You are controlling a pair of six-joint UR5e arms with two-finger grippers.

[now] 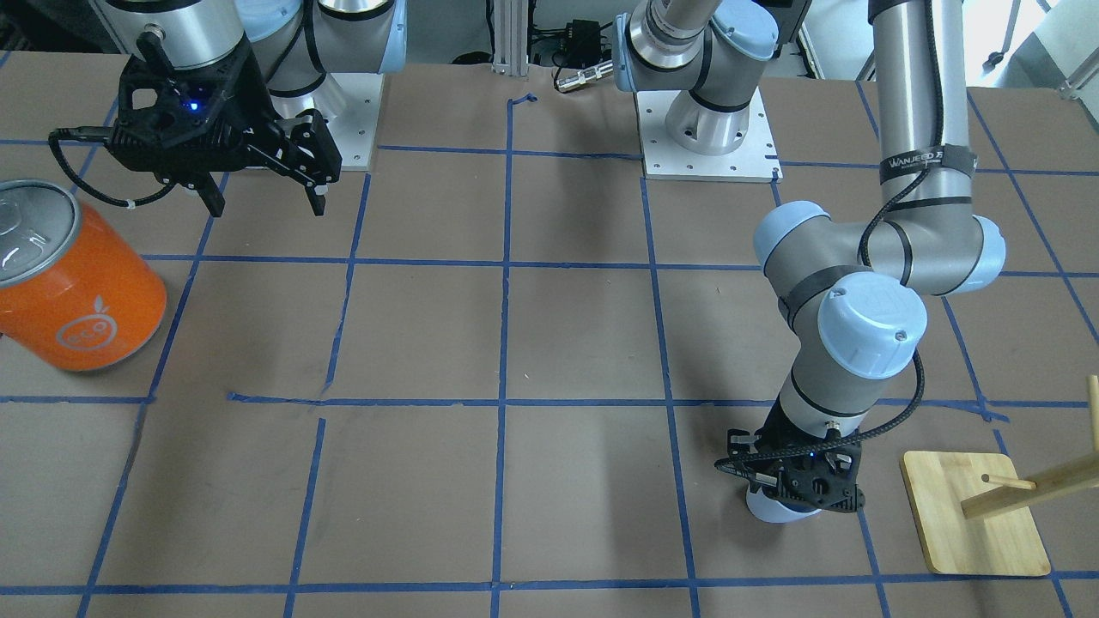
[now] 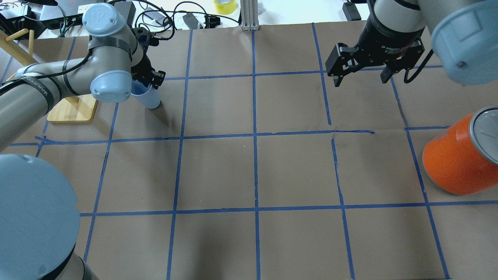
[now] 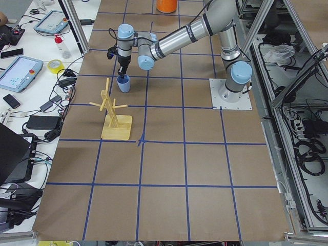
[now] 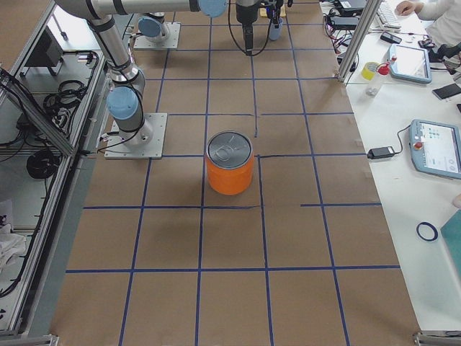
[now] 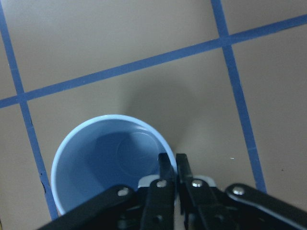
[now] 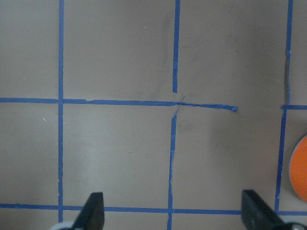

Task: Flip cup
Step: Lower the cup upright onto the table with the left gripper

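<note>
- Left gripper (image 5: pixel 174 165) is opening at the cup (image 5: pixel 91 167), letting go of its wall at the rim with one finger inside and one outside. The cup is mouth-up, standing on the table (image 2: pixel 253 175).
- Right gripper (image 2: pixel 361 77) hangs spread and empty, well apart.
- I judge the cup light, thin and smooth. A rim pinch could slip or flex, so I'd rotate gently.
- Wooden stand (image 2: pixel 72 111) sits just beside. I see open room toward mid-table, with the orange can (image 2: pixel 451 163) far off.
</note>
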